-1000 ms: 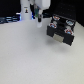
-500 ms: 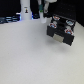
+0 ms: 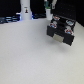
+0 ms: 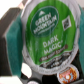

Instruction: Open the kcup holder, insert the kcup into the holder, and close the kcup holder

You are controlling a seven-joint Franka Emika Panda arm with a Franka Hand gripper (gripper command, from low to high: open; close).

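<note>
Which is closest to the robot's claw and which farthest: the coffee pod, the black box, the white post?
1. Pod: in its grasp, filling the wrist view.
2. Black box: just beside it, on the exterior view's right.
3. White post: farthest, at the exterior view's left.

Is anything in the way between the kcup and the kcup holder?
Nothing visible. The kcup fills the wrist view. The kcup holder sits on the white table, and the white post stands well off to the exterior view's left. Whether the holder's drawer is open is too blurred to tell.
</note>
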